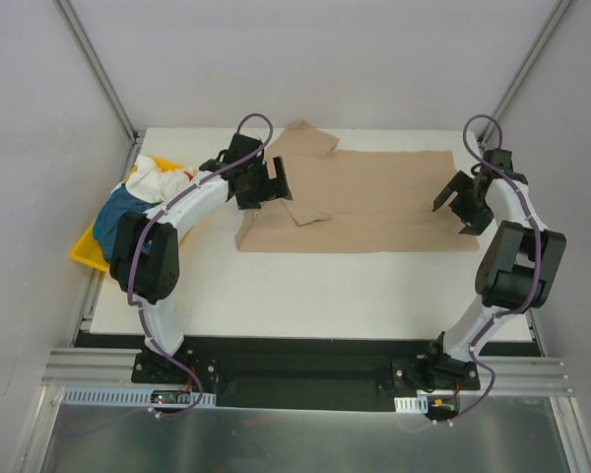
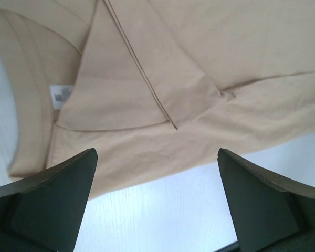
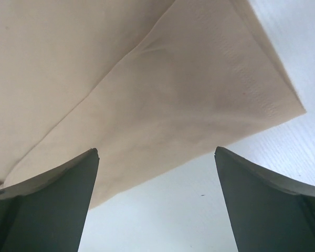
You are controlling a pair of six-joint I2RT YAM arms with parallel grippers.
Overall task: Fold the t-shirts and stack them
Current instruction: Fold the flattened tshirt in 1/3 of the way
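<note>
The tan-beige t-shirt [image 1: 374, 202] lies spread on the white table, partly folded, with a sleeve flap turned in at its left. It also shows in the left wrist view [image 2: 163, 79], with its collar and label, and in the right wrist view [image 3: 147, 84], as a folded corner. My left gripper [image 1: 261, 187] hovers open and empty over the shirt's left end [image 2: 157, 199]. My right gripper [image 1: 463, 207] hovers open and empty over the shirt's right end [image 3: 156, 199]. The teal-blue [image 1: 118, 212], white [image 1: 163, 177] and red-orange shirts lie heaped in the tray.
A shallow yellow tray [image 1: 87, 251] sits at the table's left edge, partly under my left arm. The white table [image 1: 325, 296] stretches in front of the shirt. Enclosure walls and metal posts stand on both sides.
</note>
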